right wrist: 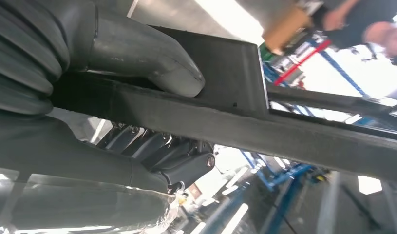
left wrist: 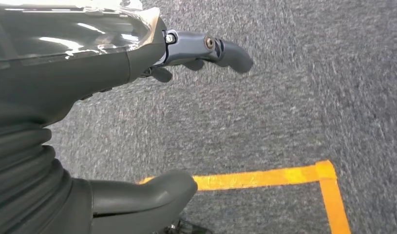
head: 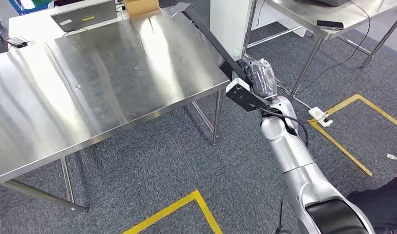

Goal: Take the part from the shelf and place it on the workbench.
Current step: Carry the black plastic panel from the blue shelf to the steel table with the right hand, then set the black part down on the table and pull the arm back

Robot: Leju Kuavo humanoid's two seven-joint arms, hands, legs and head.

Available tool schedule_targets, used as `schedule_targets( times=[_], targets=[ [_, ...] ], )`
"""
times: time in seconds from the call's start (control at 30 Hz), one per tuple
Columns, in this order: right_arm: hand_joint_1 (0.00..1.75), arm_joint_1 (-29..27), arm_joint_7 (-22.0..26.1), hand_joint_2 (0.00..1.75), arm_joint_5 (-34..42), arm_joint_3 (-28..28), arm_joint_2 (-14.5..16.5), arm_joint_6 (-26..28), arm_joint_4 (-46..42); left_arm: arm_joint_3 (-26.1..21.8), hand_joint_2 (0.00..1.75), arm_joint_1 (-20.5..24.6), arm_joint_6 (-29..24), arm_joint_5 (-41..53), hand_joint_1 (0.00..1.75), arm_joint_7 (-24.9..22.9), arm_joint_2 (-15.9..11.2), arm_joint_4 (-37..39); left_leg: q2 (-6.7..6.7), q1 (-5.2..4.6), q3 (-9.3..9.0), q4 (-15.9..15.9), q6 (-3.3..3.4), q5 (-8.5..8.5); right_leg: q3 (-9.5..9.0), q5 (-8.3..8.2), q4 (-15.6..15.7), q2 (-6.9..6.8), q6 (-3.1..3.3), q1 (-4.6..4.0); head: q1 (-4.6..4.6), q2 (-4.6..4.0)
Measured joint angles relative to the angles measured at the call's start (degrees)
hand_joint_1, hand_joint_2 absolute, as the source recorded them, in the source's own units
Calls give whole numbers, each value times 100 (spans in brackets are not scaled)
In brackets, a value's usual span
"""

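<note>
The part is a long dark metal bar (head: 208,35) with a flat plate at one end. My right hand (head: 258,77) grips it near the steel workbench's (head: 103,83) right corner, and the bar slants up and away over that corner. Close up in the right wrist view, the thumb (right wrist: 152,63) lies over the bar (right wrist: 264,126) and the dark fingers (right wrist: 162,156) curl under it. My left hand (left wrist: 138,122) hangs over grey carpet with its thumb (left wrist: 142,195) and fingers (left wrist: 211,51) apart, holding nothing.
A laptop (head: 84,14) and a cardboard box (head: 141,7) sit at the workbench's far edge. A second steel table (head: 332,19) stands at the right, with a white power strip (head: 320,117) on the floor. Yellow tape (head: 186,207) marks the carpet.
</note>
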State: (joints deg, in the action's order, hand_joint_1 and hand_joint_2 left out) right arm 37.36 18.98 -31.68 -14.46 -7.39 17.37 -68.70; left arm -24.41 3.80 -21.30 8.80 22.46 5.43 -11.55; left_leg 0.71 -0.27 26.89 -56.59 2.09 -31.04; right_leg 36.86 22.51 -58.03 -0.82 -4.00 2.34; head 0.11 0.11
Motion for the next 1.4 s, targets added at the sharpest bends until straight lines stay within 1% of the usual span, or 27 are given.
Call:
schedule_targets(
  times=[0.07, 0.13, 0.2, 0.23, 0.27, 0.3, 0.33, 0.4, 0.43, 0.47, 0.53, 0.57, 0.63, 0.7, 0.77, 0.8, 0.83, 0.9, 0.97, 1.0, 1.07, 1.13, 1.17, 1.27, 1.3, 1.33, 1.4],
  targets=[
    [175, 42, -8, 175, -3, -2, 1, -7, 5, -1, 175, 11, 5, 1, 0, 11, -5, -2, -29, 24, 234, -447, -45, 157, -57, 59, 3, 38, 123, 18, -4, 0],
    [175, 104, -7, 175, 2, -5, 2, -26, 21, -5, 175, 11, 8, 1, 0, 22, -9, -2, -49, 44, 746, -1201, -106, 208, -169, 153, 24, 56, 228, 20, -5, 0],
    [175, 149, -8, 175, 9, -14, 3, -56, 54, -25, 175, 5, 10, 1, 0, 27, -7, -2, -52, 53, 1274, -1751, -144, -137, -305, 276, 32, 69, 279, 19, -5, 0],
    [175, 159, -9, 175, 9, -16, 3, -68, 73, -39, 175, -2, 13, 1, 0, 29, -6, -2, -52, 55, 1460, -1842, -153, -331, -392, 348, 34, 78, 280, 18, -6, 0],
    [175, 166, -9, 175, 7, -19, 2, -84, 94, -53, 175, -10, 16, 1, 0, 30, -6, -2, -52, 57, 1572, -1794, -148, -435, -491, 423, 35, 84, 279, 14, -5, 0],
    [175, 176, -9, 175, 5, -22, 2, -97, 113, -65, 175, -18, 19, 1, 0, 31, -7, -2, -52, 55, 1604, -1605, -127, -388, -596, 499, 37, 88, 275, 9, -6, 0],
    [175, 194, -9, 175, 3, -25, 3, -107, 129, -74, 175, -25, 21, 1, 0, 32, -8, -2, -52, 50, 1570, -1299, -87, -175, -700, 573, 42, 90, 269, 3, -5, 0],
    [175, 244, -9, 175, 3, -33, 8, -120, 162, -88, 175, -42, 24, 1, 0, 33, -22, 0, -46, 6, 1450, -596, 32, 470, -852, 716, 65, 110, 236, -17, -9, 0],
    [175, 272, -12, 175, 2, -38, 11, -123, 176, -93, 175, -51, 25, 1, 0, 34, -31, -1, -29, -23, 1391, -364, 84, 674, -910, 791, 90, 123, 212, -31, -8, 0],
    [175, 294, -14, 175, 1, -43, 14, -126, 187, -97, 175, -62, 25, -1, 0, 35, -39, -2, -11, -47, 1338, -224, 121, 761, -989, 825, 86, 139, 175, -53, -11, 0],
    [175, 331, -19, 175, 0, -49, 14, -130, 197, -99, 175, -70, 26, -4, 0, 39, -42, -3, 18, -62, 1168, -122, 169, 743, -1108, 811, 28, 155, 82, -97, -2, 0],
    [175, 348, -19, 175, 0, -51, 12, -130, 201, -101, 175, -71, 26, -5, 0, 40, -40, -3, 12, -60, 1063, -75, 199, 794, -1093, 767, -146, 154, 52, -111, -1, 0],
    [175, 379, -19, 175, 2, -55, 2, -130, 211, -103, 175, -65, 27, -3, 0, 42, -39, -4, -3, -63, 885, -28, 279, 872, -735, 789, -785, 143, 70, -116, 8, 0],
    [175, 385, -18, 175, 4, -59, -9, -130, 228, -106, 175, -60, 28, -2, 0, 42, -41, -4, -4, -71, 795, -29, 315, 798, -197, 1044, -1482, 138, 145, -120, 17, 0],
    [175, 380, -20, 175, 3, -63, -19, -130, 250, -108, 175, -65, 30, -1, 0, 42, -35, -4, 21, -79, 691, -30, 313, 687, 151, 1358, -1616, 137, 149, -129, 25, 0],
    [175, 379, -20, 175, 3, -65, -21, -130, 257, -109, 175, -70, 32, -1, 0, 42, -30, -4, 36, -85, 623, -32, 308, 626, 200, 1392, -1438, 137, 107, -133, 26, 0],
    [175, 381, -20, 175, 0, -66, -24, -130, 263, -111, 175, -74, 34, -1, 0, 42, -25, -4, 48, -92, 546, -33, 301, 562, 177, 1287, -1124, 137, 50, -139, 28, 0],
    [175, 388, -25, 175, -17, -70, -28, -134, 280, -114, 175, -76, 39, 0, 0, 42, -13, 3, 70, -108, 417, -36, 276, 435, 55, 655, -355, 124, -46, -162, 28, 0],
    [175, 415, -60, 175, -74, -89, -42, -165, 314, -115, 175, -72, 49, 3, 0, 42, -7, 15, 88, -126, 357, -35, 239, 358, -54, 55, 94, 115, 8, -193, 25, 0],
    [175, 438, -93, 175, -110, -100, -49, -189, 330, -116, 175, -68, 54, 6, 0, 42, -7, 20, 90, -133, 338, -50, 223, 348, -76, -75, 150, 117, 66, -193, 24, 0],
    [175, 502, -164, 175, -194, -125, -58, -252, 356, -116, 175, -65, 61, 9, 0, 42, -18, 20, 79, -139, 494, -272, 179, 466, -137, -85, 198, 121, 154, -147, 19, 0],
    [175, 582, -234, 175, -281, -165, -64, -345, 404, -118, 175, -60, 64, 14, 0, 45, -23, 20, 52, -129, 871, -858, 90, 618, -214, -49, 251, 112, 208, -84, 19, 0],
    [175, 623, -264, 175, -316, -196, -65, -405, 443, -120, 175, -54, 64, 16, 0, 46, -26, 20, 35, -105, 1109, -1210, 39, 566, -258, -24, 273, 106, 242, -61, 20, 0],
    [175, 716, -319, 175, -350, -296, -42, -579, 618, -136, 175, -50, 61, 16, 0, 46, -28, 20, -4, 28, 1657, -1855, -105, 8, -360, 57, 279, 98, 303, -21, 14, 0],
    [175, 750, -327, 175, -345, -325, -22, -610, 713, -140, 175, -52, 60, 15, 0, 50, -33, 20, -21, 79, 1709, -1789, -156, -21, -391, 84, 278, 98, 290, -1, 14, 0],
    [175, 793, -326, 175, -337, -349, 3, -617, 822, -143, 175, -54, 58, 13, 0, 56, -37, 20, -38, 128, 1671, -1557, -206, 106, -420, 111, 277, 100, 264, 23, 14, 0],
    [175, 913, -297, 175, -320, -401, 66, -573, 1073, -150, 175, -54, 57, 10, 0, 74, -47, 20, -72, 217, 1355, -709, -296, 653, -473, 167, 258, 106, 186, 62, 10, 0]
  ],
)
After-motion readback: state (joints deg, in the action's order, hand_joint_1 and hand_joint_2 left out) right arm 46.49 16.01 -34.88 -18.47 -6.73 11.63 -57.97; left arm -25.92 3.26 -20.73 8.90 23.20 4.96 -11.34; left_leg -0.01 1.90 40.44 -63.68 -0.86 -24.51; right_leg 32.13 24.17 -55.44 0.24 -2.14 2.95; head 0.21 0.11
